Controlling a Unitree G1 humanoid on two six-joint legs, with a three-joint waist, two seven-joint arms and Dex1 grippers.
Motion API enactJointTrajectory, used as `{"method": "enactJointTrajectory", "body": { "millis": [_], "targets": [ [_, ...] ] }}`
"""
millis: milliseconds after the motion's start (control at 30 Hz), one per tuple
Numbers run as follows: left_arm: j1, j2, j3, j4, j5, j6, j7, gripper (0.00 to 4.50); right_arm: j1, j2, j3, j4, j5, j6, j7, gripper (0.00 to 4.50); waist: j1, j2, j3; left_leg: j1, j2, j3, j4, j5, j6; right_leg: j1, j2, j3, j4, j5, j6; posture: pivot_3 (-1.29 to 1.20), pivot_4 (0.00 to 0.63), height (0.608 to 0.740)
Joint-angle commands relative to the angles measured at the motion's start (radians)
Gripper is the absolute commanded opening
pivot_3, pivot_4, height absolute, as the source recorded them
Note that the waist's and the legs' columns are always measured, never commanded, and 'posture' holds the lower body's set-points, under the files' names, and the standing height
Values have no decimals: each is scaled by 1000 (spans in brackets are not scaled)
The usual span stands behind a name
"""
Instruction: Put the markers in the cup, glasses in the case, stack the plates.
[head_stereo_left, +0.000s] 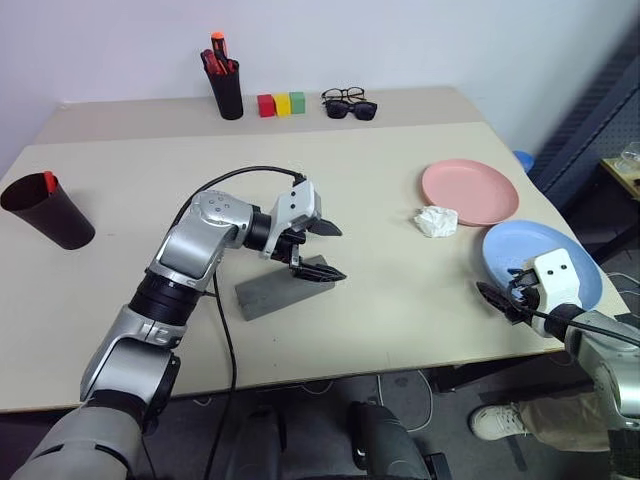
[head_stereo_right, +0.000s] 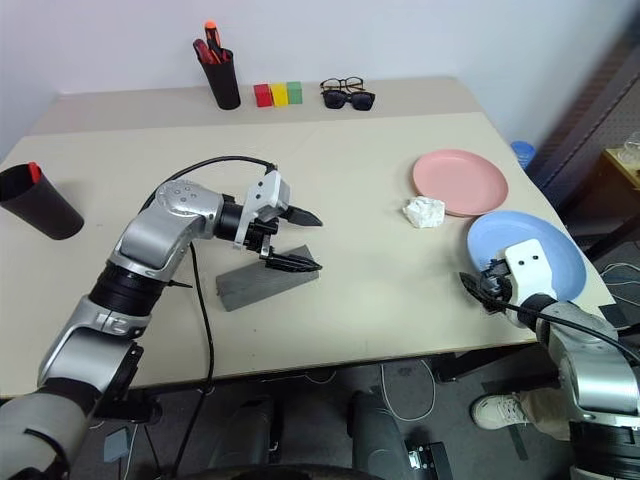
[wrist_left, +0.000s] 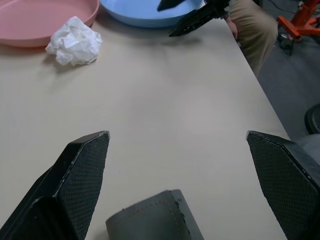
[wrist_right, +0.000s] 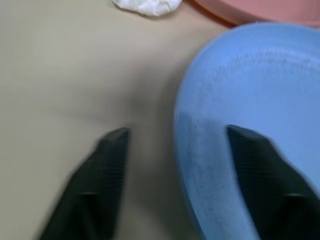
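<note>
Left eye view takes in most of the beige surface (head_stereo_left: 380, 200). Near its middle lies the grey case (head_stereo_left: 275, 287), shut and flat. The left gripper (head_stereo_left: 328, 250) hovers just over the case's right end with its fingers spread wide apart and nothing between them; the left wrist view shows the same, both black fingers (wrist_left: 80, 170) far apart with the rounded end of the case below them.

At the right edge, the light blue plate (head_stereo_left: 545, 262) sits close to the near right corner, and the salmon pink plate (head_stereo_left: 470, 191) lies just behind it, the two not stacked. A crumpled white tissue (head_stereo_left: 436, 221) rests against the pink plate's left rim. The right gripper (head_stereo_left: 510, 295) is at the blue plate's near-left rim. In the right wrist view one finger (wrist_right: 107, 170) is over the bare surface and the other over the plate, so the rim runs between them; they are apart, and I cannot tell whether either touches the plate.

Near the left edge stands the dark tapered cup (head_stereo_left: 50, 211), tilted as seen from here, with a red-capped marker (head_stereo_left: 48, 181) poking out of its mouth.

Along the far edge stand a black pen holder (head_stereo_left: 226, 88) bunched with red and orange markers, three small blocks (head_stereo_left: 282, 104) in red, yellow and green, and two pairs of eyewear touching each other: the thin-framed glasses (head_stereo_left: 343, 94) behind, dark sunglasses (head_stereo_left: 352, 109) in front.
</note>
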Motion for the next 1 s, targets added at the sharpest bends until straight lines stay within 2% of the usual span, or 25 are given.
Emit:
{"method": "enactJointTrajectory", "body": {
  "millis": [33,100,400,533,667,833,1000],
  "targets": [
    [-22,8,11,-20,-10,-2,11,4500,-19,-6,-9,5,5,14,-12,1110,-1,0,0,0,0,0,0,0,0,0,0,0,0,0,0,0,150,740],
    [-22,11,14,-23,-11,2,17,4500,-25,-6,-5,16,5,26,-13,55,-1,0,0,0,0,0,0,0,0,0,0,0,0,0,0,0,150,740],
    [2,42,13,-62,-28,33,19,4500,-41,-5,14,27,-26,-5,-36,16,0,0,0,0,0,0,0,0,0,0,0,0,0,0,0,0,150,740],
    [8,44,21,-70,-39,47,36,4500,-113,-28,34,6,-87,-112,-67,16,-6,0,0,0,0,0,0,0,0,0,0,0,0,0,0,0,150,740],
    [16,45,24,-76,-41,53,60,4500,-267,-55,91,58,-149,-194,-77,16,-15,2,1,0,0,0,0,0,0,0,0,0,0,0,1,0,150,740],
    [30,47,37,-89,-48,71,91,4500,-506,-64,205,326,-209,-339,-8,16,-24,2,1,0,0,0,-1,0,0,0,0,0,0,0,0,0,150,740],
    [62,61,63,-128,-48,98,141,4500,-774,-26,325,788,-295,-566,49,16,-29,2,2,0,0,0,-1,0,0,0,0,0,0,0,1,0,150,740]
  ]
}}
